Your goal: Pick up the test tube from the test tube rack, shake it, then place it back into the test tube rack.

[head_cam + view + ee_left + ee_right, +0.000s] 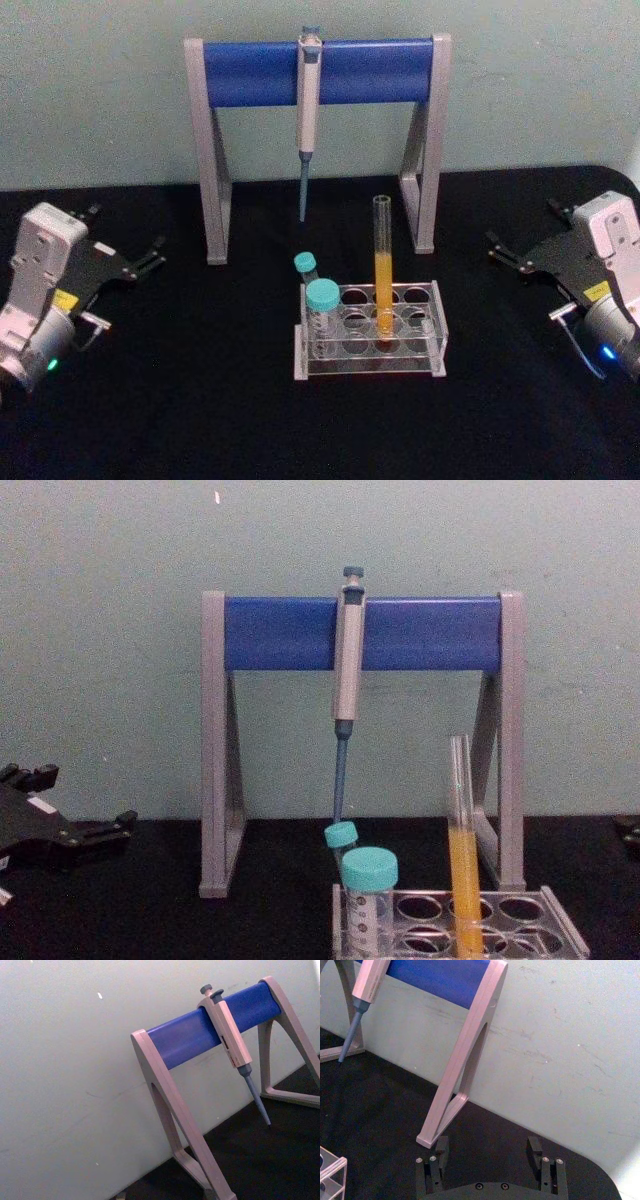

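Note:
The test tube (383,270), long and clear with orange-yellow liquid in its lower half, stands upright in the clear test tube rack (436,320) at the table's middle. From the chest view the test tube (463,875) rises out of the rack (565,935) at the bottom edge. My left gripper (127,228) rests open at the table's far left, well away from the rack, and shows low on the left in the chest view as the left gripper (85,798). On the far right my right gripper (522,222) is open too. Its fingers (441,1146) hold nothing.
Two teal-capped tubes (322,300) stand in the rack's left holes. Behind the rack rises a grey-and-blue pipette stand (250,72) with a pipette (308,110) hanging from its bar. Black tabletop lies between each gripper and the rack. A pale wall closes the back.

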Available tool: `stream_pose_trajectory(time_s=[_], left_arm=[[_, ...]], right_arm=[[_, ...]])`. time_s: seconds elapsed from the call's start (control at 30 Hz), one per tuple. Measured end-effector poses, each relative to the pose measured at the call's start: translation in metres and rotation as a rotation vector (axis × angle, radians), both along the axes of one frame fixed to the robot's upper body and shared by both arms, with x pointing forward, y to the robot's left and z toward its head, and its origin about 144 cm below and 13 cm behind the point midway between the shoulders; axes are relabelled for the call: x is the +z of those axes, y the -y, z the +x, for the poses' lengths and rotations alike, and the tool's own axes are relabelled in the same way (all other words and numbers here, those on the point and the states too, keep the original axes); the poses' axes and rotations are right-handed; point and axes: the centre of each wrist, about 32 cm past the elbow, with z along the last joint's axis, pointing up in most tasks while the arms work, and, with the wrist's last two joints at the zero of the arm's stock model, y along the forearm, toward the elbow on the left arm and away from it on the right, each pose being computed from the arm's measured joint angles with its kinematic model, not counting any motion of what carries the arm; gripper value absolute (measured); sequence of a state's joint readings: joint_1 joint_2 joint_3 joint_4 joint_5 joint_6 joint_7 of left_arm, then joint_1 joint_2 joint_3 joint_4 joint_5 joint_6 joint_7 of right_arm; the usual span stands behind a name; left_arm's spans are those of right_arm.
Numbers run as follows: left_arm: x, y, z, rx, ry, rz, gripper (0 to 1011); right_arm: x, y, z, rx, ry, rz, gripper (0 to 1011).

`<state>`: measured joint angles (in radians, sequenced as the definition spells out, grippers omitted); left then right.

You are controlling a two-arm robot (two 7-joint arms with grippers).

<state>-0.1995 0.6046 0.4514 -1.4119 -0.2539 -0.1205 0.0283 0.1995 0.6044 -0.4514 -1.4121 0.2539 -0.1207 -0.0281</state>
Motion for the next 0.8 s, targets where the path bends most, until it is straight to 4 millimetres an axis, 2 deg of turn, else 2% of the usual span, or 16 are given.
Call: stream_pose_trajectory(time_s=[0.8], left_arm=[[0.0000,0.0000,0.0000,0.000,0.000,0.000,1001]], right_arm=[[0.0000,0.0001,0.0000,0.000,0.000,0.000,1000]])
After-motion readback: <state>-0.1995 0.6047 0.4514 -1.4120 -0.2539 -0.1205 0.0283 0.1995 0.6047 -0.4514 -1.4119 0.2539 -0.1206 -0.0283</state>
